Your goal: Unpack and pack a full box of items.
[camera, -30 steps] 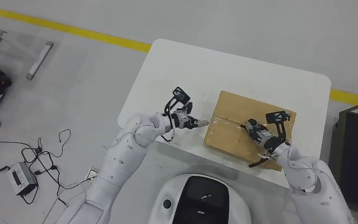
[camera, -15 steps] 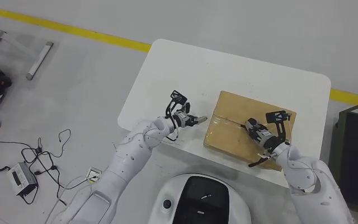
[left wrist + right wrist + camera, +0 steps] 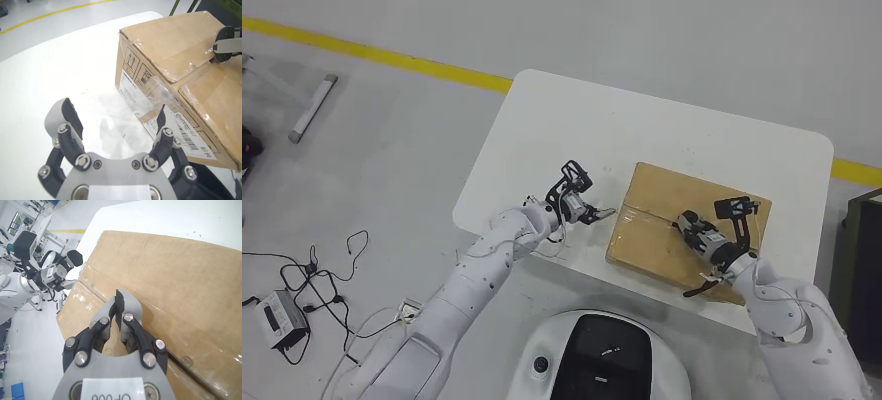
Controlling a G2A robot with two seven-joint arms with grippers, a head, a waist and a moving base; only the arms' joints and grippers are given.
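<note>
While the white table [image 3: 572, 120] carries it on the robot's right side near the front edge, the brown cardboard box [image 3: 662, 195] sits shut, its 2 top flaps meeting at a seam under clear tape. The left hand [image 3: 115, 108] hangs low over the table just beside the box's labelled side wall, fingers spread wide and holding nothing. The right hand [image 3: 118, 300] has its 2 pads pressed together around nothing, its tip down at the taped seam on the box's top, though contact cannot be told
</note>
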